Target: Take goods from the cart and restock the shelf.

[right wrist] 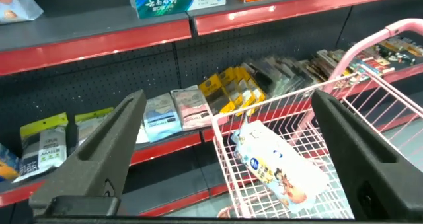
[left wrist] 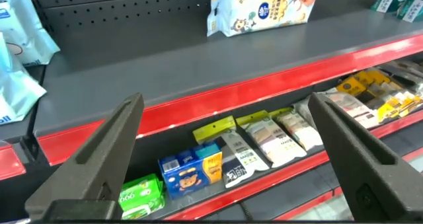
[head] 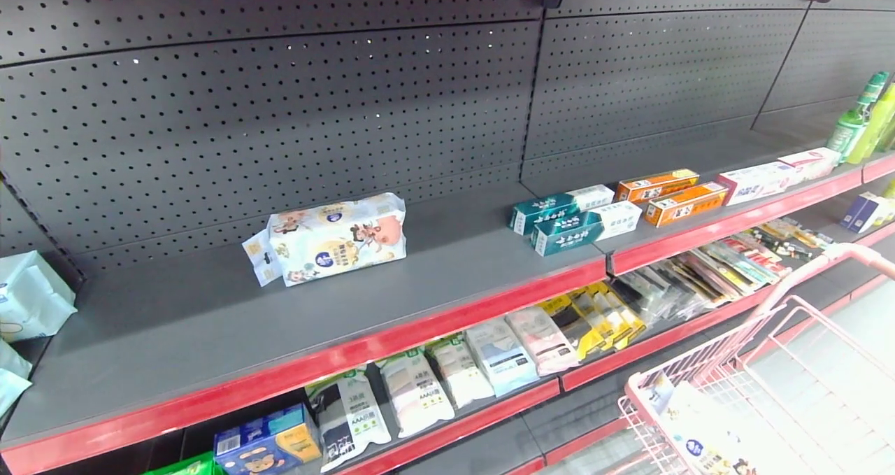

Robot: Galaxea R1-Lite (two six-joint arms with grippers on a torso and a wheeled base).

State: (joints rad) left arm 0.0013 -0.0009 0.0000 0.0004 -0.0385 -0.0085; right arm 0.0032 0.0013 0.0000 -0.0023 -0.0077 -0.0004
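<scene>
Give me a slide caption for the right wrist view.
Open right claw hovers near the pink cart, one pack inside, before the stocked shelf.

Matt metal shelf [head: 210, 321]; glossy plastic pack [head: 339, 237]; pink-coated wire cart [head: 856, 251].

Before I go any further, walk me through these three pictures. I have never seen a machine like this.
This is a two-armed robot on wheels in a shop aisle. The large picture comes from a camera on its head, looking down at a shelf. The two small pictures come from cameras on its wrists. The dark prongs at their sides are the fingers of each end effector, the part that grasps. The left end effector faces the shelf. The right end effector looks down on a pink cart. Both are open and hold nothing. On the shelf sits one white printed pack, with some long boxes further right. A similar pack lies in the cart.
</scene>
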